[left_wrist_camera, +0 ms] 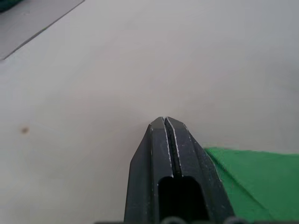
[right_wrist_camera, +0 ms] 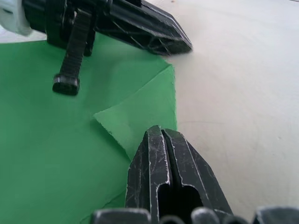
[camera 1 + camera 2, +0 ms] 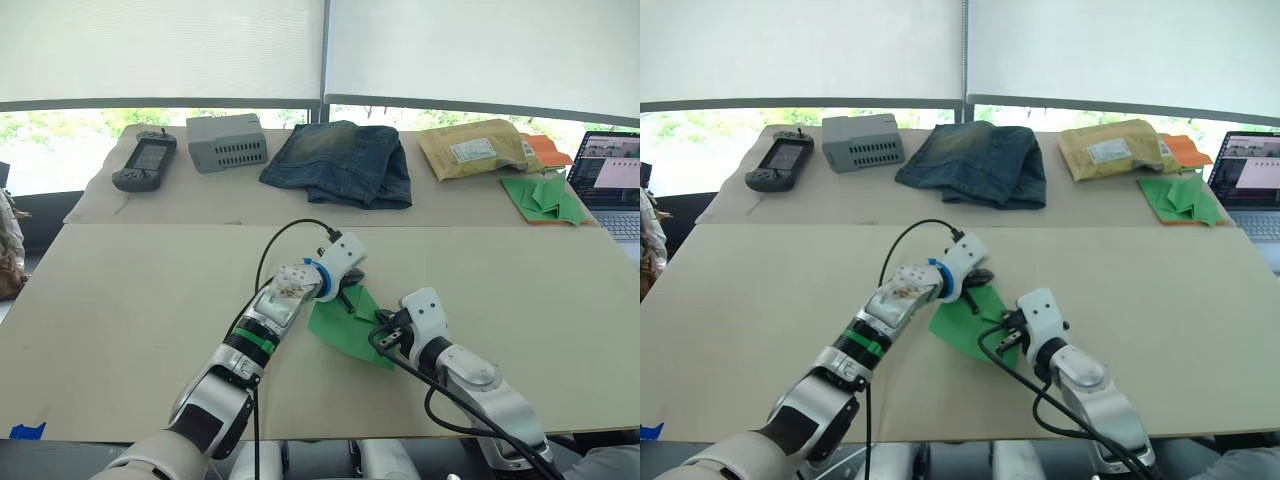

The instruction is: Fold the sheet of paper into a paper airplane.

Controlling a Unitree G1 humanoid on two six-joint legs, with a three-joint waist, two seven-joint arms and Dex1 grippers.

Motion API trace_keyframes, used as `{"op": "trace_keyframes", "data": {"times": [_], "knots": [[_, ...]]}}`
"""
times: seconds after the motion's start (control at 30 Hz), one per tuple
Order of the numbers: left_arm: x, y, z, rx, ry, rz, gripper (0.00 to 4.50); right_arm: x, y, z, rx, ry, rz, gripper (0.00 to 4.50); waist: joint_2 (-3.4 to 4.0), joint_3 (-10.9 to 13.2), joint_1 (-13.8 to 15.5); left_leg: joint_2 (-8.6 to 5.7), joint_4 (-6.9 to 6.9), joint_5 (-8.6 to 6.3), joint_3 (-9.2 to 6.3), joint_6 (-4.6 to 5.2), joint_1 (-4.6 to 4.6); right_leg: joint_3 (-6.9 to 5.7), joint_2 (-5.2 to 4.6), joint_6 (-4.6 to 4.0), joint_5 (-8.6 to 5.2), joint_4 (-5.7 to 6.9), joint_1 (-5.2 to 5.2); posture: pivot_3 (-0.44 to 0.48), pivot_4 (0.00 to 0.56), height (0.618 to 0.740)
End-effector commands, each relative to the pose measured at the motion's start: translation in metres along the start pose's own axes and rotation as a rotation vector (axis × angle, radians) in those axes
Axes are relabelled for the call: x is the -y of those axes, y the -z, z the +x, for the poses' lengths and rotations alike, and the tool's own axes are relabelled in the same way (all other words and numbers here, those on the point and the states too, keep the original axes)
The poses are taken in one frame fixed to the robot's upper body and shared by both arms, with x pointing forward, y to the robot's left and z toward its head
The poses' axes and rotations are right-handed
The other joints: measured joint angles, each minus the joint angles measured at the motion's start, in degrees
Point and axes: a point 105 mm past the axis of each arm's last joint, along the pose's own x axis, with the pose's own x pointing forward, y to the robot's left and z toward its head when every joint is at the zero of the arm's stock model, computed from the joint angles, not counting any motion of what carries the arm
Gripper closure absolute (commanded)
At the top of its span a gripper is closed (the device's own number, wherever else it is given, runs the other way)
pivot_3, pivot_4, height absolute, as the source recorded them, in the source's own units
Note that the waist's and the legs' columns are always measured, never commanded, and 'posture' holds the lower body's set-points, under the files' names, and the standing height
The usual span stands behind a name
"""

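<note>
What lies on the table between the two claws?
The sheet of paper, bright green with one corner folded over, lies between the left claw and the right claw. The head views and the right wrist view show this.

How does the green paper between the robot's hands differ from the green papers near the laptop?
The sheet of paper is a single piece on the near table between both hands; the pile of green papers lies on orange paper on the far table. The sheet has one corner folded over; the pile looks crumpled. Both are bright green.
</note>
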Motion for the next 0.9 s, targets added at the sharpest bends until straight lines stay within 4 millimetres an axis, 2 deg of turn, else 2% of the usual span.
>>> {"op": "trace_keyframes", "data": {"times": [0.03, 0.17, 0.23, 0.37, 0.47, 0.53, 0.6, 0.63, 0.9], "knots": [[-0.014, -0.004, -0.012, 0.049, -0.034, -0.109, 4.5, -0.003, 0.02, 0.002, -0.085, -0.019, 0.011, 4.48, 0.0, 0.0, 0.0, 0.03, 0.0, 0.0, -0.01, 0.0, -0.03, 0.0, 0.01, 0.0, 0.0, 0.0, -0.03, 0.0, 0.15, 0.728], [-0.021, -0.017, -0.03, 0.121, -0.001, -0.227, 4.5, -0.006, 0.019, 0.005, -0.085, -0.043, -0.014, 4.48, -0.01, 0.0, -0.1, 0.06, -0.01, 0.0, -0.02, 0.0, -0.09, 0.02, 0.01, -0.01, 0.01, -0.01, -0.1, 0.0, 0.15, 0.728], [-0.025, -0.017, -0.042, 0.121, 0.02, -0.283, 4.5, -0.008, 0.019, 0.007, -0.086, -0.054, -0.023, 4.48, -0.01, 0.0, -0.2, 0.06, 0.0, 0.0, -0.01, 0.0, -0.12, 0.02, 0.01, -0.02, 0.02, -0.01, -0.13, 0.0, 0.15, 0.728], [-0.046, -0.014, -0.059, 0.132, -0.044, -0.435, 4.5, -0.01, 0.017, 0.011, -0.082, -0.068, -0.03, 4.48, 0.0, 0.0, -0.8, 0.17, -0.03, 0.0, -0.08, 0.0, -0.03, 0.02, 0.03, -0.03, 0.02, 0.0, -0.08, 0.0, 0.15, 0.728], [-0.048, -0.01, -0.069, 0.125, -0.019, -0.546, 3.67, -0.012, 0.015, 0.014, -0.076, -0.085, -0.038, 4.5, -0.01, 0.0, -1.1, 0.17, -0.03, 0.0, -0.1, 0.0, -0.04, 0.02, 0.07, -0.03, 0.02, 0.0, -0.1, 0.0, 0.15, 0.728], [-0.045, -0.005, -0.071, 0.098, -0.008, -0.547, 3.0, -0.013, 0.015, 0.016, -0.076, -0.088, -0.039, 4.5, 0.0, 0.0, -1.3, 0.17, -0.04, 0.0, -0.11, 0.0, -0.03, 0.02, 0.07, -0.03, 0.02, 0.0, -0.1, 0.0, 0.15, 0.728], [-0.033, -0.003, -0.073, 0.08, 0.05, -0.543, 2.29, -0.012, 0.014, 0.019, -0.076, -0.087, -0.04, 4.5, 0.0, 0.0, -1.4, 0.17, -0.07, 0.0, -0.14, -0.01, 0.0, 0.04, 0.07, -0.04, 0.02, 0.0, -0.09, 0.0, 0.15, 0.728], [-0.025, -0.003, -0.074, 0.073, 0.093, -0.532, 2.07, -0.012, 0.013, 0.02, -0.075, -0.088, -0.039, 4.5, 0.0, 0.0, -1.4, 0.17, -0.1, 0.0, -0.15, -0.01, 0.02, 0.06, 0.08, -0.05, 0.03, 0.01, -0.09, 0.0, 0.15, 0.728], [-0.005, -0.004, -0.078, 0.07, 0.172, -0.543, 2.07, -0.016, 0.011, 0.024, -0.074, -0.099, -0.042, 4.5, 0.0, 0.1, -1.3, 0.23, -0.1, 0.0, -0.17, -0.01, 0.01, 0.08, 0.08, -0.09, 0.04, 0.01, -0.11, 0.0, 0.15, 0.728]]}}
